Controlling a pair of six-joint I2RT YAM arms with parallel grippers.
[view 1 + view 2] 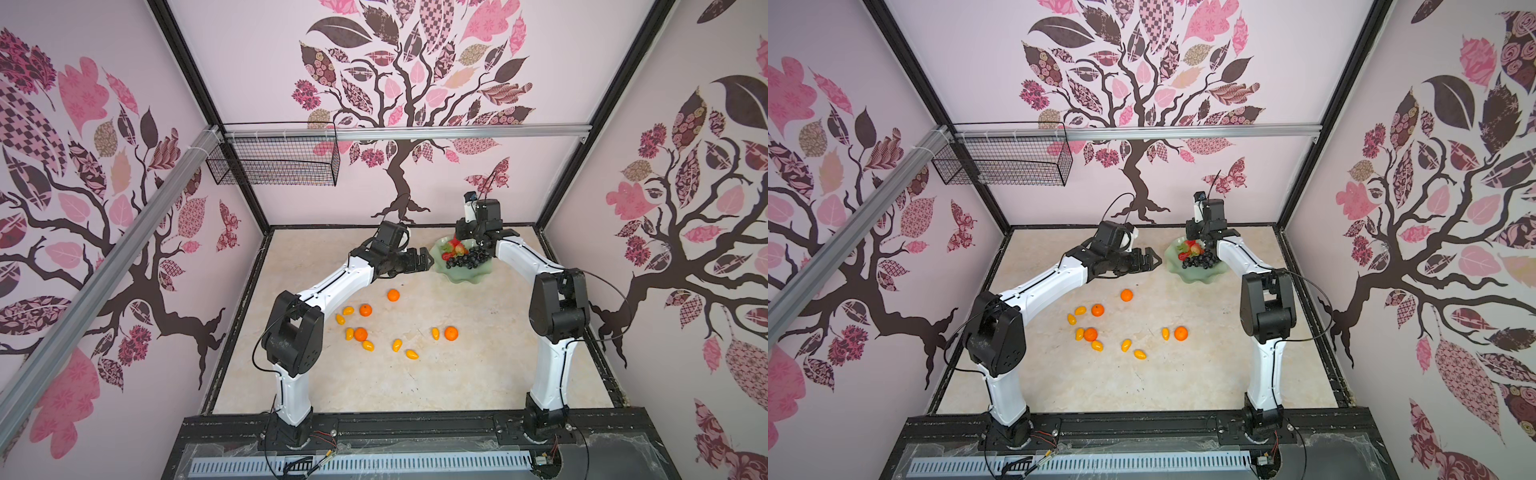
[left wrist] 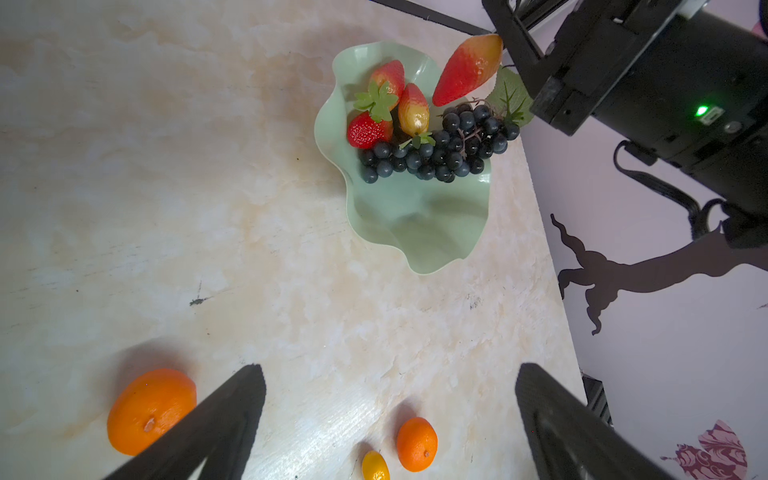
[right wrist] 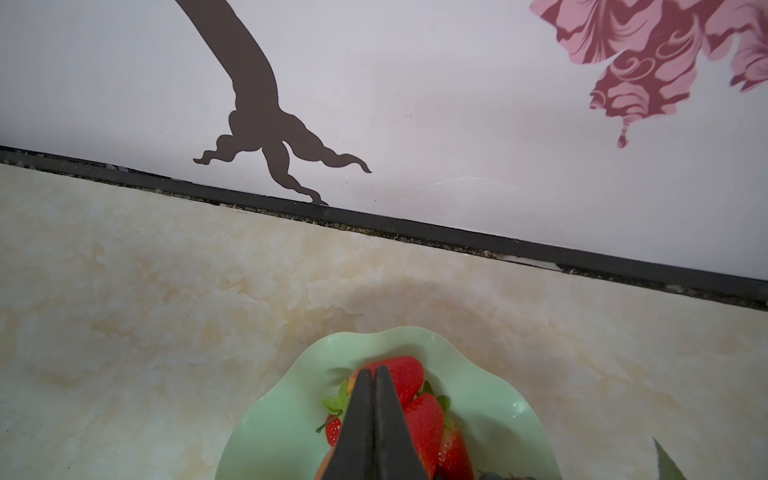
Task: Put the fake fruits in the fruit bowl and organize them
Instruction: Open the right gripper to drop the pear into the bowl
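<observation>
We log the marble-look table [image 1: 415,382] first, then the black wire basket [image 1: 278,166] hanging high at back left. The left arm [image 1: 332,286] reaches toward the far middle. Its left gripper [image 2: 390,370] hovers over bare table just beside the bowl's left rim, jaws spread wide, nothing between them. The right arm [image 1: 519,257] bends over the far right. The right gripper [image 3: 374,372] points down over the strawberry side of the bowl, jaws pressed together.

The fruit bowl [image 1: 465,276], pale green with a wavy rim, sits right of centre on the table, near the back wall. In it the dark grape bunch [image 2: 440,153] lies across the middle, leaf toward the right arm. Three strawberries [image 2: 370,131] sit packed behind it, touching it. A fourth, the raised strawberry [image 2: 467,68], hangs tilted right at the right gripper's tips, above the bowl's rim; we cannot tell whether its top is pinched.

Out on the table, well apart from the bowl, are four tangerines [image 1: 393,295], three left of centre and one right. Seven kumquats [image 1: 397,345] lie scattered among them, one just beside the right-hand tangerine.
</observation>
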